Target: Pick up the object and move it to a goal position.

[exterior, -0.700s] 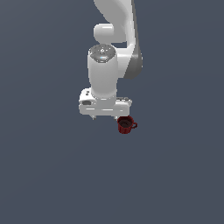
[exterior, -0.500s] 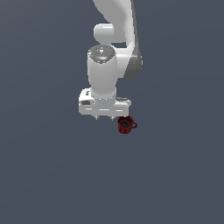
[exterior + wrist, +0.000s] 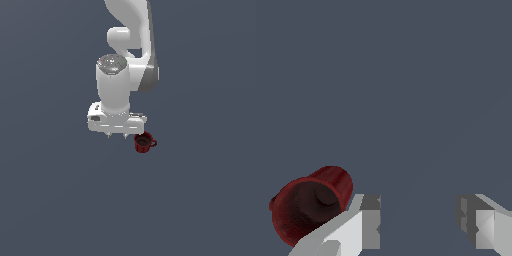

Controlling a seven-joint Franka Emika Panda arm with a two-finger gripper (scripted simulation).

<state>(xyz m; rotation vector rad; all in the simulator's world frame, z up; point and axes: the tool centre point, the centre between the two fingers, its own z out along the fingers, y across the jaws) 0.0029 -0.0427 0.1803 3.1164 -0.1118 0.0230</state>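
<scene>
The small dark red mug (image 3: 143,143) stands upright on the grey floor, its loop handle pointing to the exterior view's right. My gripper (image 3: 116,135) hangs just beside it, on the exterior view's left, pointing down. In the wrist view the mug (image 3: 308,206) shows its dark inside and lies outside the gap, next to one finger (image 3: 368,222). The other finger (image 3: 476,225) is far from it. The gripper (image 3: 418,220) is open and empty, with only bare floor between the fingers.
A plain dark grey floor (image 3: 60,200) stretches all around. The white arm (image 3: 127,55) rises above the gripper toward the top of the exterior view.
</scene>
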